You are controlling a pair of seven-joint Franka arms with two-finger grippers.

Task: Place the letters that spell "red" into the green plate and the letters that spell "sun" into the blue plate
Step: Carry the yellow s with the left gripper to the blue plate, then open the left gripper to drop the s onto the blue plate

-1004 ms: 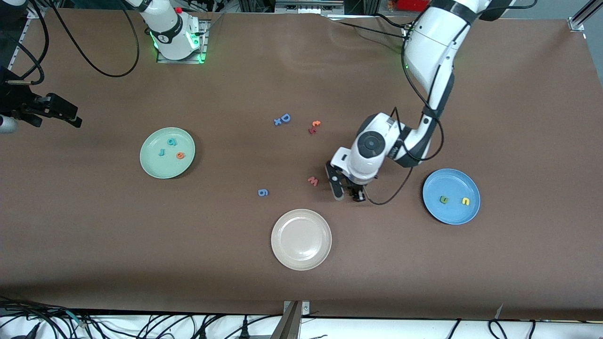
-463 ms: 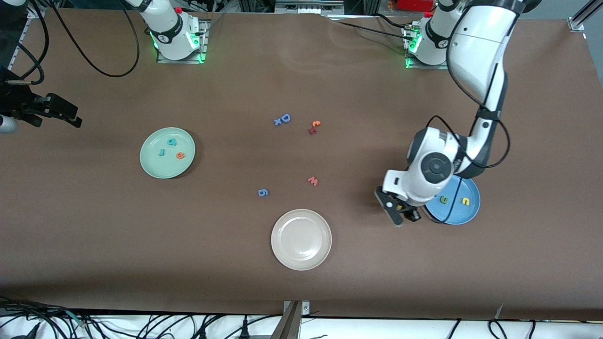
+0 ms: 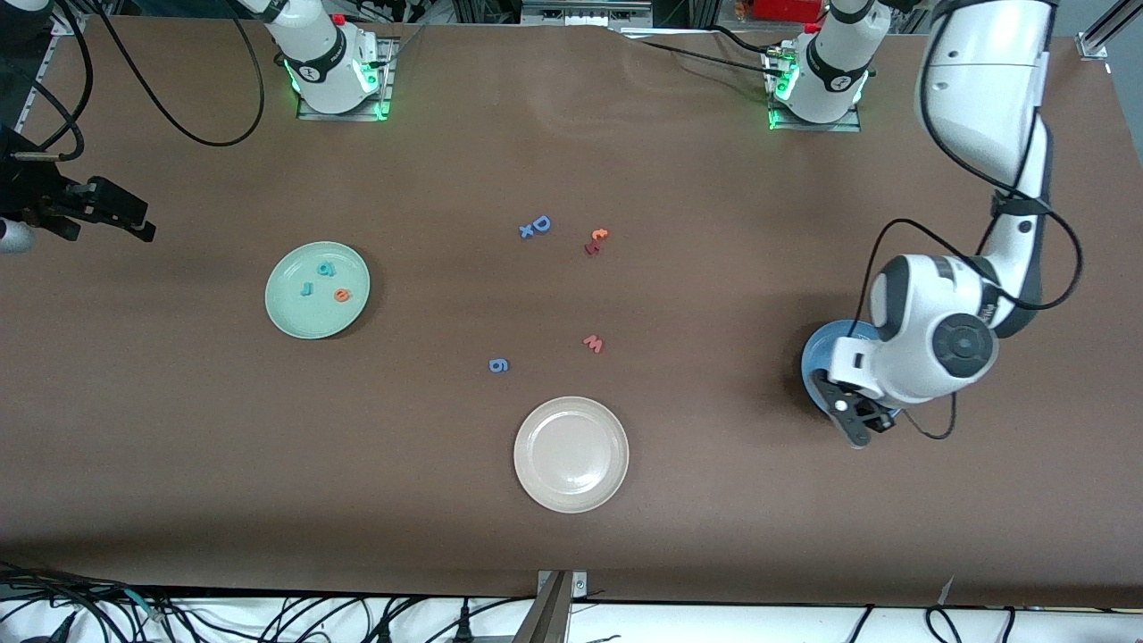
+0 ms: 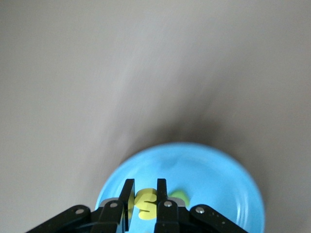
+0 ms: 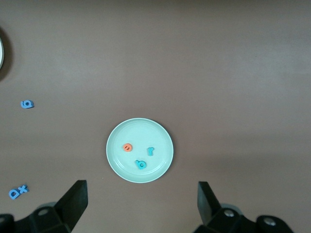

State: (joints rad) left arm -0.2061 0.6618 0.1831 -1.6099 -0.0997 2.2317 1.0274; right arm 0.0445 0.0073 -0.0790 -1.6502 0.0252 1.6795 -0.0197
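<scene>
The left gripper [image 4: 144,200], over the round bright blue plate [image 3: 817,350] at the left arm's end, is clamped on the tiny yellow foam "s" [image 4: 144,203]. This looks like the last "sun" delivery; next it should lower and release. The right gripper [image 5: 141,201] waits spread wide, high above the pale mint-green plate [image 3: 295,321] holding the "red" letters [image 3: 324,280].

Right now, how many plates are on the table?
3. The green plate sits toward the right arm's end, the beige-white plate in the middle nearest the front camera, and the blue plate under the left gripper, mostly hidden.
</scene>
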